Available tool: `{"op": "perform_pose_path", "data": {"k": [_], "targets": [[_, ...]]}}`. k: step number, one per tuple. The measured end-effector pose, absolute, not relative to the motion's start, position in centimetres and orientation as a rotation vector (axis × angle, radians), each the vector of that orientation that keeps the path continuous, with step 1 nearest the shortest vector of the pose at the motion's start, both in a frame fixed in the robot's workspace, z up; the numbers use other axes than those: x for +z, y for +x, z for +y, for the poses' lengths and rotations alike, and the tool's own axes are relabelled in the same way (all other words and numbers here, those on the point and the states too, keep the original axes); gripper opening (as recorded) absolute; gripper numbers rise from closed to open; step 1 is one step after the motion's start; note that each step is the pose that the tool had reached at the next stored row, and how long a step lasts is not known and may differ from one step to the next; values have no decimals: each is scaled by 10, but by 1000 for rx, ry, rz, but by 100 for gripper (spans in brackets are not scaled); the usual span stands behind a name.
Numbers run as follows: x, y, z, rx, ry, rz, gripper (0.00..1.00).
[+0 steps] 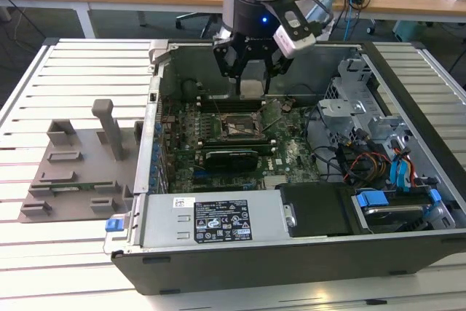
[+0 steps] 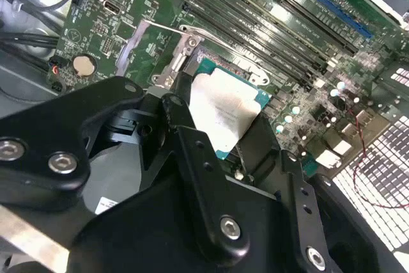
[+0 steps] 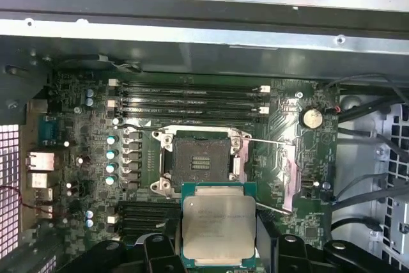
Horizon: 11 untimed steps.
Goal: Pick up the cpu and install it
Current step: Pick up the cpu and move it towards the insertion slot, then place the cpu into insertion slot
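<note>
My gripper (image 1: pixel 252 81) hangs inside the open computer case (image 1: pixel 291 260), shut on the cpu (image 1: pixel 252 89), a flat square chip with a silvery top plate. In both wrist views the cpu (image 3: pixel 219 225) (image 2: pixel 223 110) sits level between the black fingers (image 2: pixel 172 116), clear of the board. The open cpu socket (image 3: pixel 201 158) (image 1: pixel 240 127) lies bare on the green motherboard (image 3: pixel 96 126), its retaining levers swung out. The cpu is above the board and slightly off to one side of the socket, not touching it.
A black expansion card (image 1: pixel 231 156) lies just in front of the socket. Memory slots (image 3: pixel 192 97) run behind it. The power supply (image 1: pixel 211 220) and drive bays with cables (image 1: pixel 378 158) fill the case's front and the exterior view's right. A grey tray with posts (image 1: pixel 80 172) stands outside.
</note>
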<state>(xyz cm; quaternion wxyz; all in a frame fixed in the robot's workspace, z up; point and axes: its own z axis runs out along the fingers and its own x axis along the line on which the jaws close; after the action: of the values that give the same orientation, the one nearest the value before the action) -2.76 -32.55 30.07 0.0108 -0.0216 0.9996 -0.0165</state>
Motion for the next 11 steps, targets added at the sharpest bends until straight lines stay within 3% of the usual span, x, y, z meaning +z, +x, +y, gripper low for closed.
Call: {"op": "perform_pose_path", "data": {"k": [11], "targets": [[296, -27, -325, -53, 38, 3121, 55]]}}
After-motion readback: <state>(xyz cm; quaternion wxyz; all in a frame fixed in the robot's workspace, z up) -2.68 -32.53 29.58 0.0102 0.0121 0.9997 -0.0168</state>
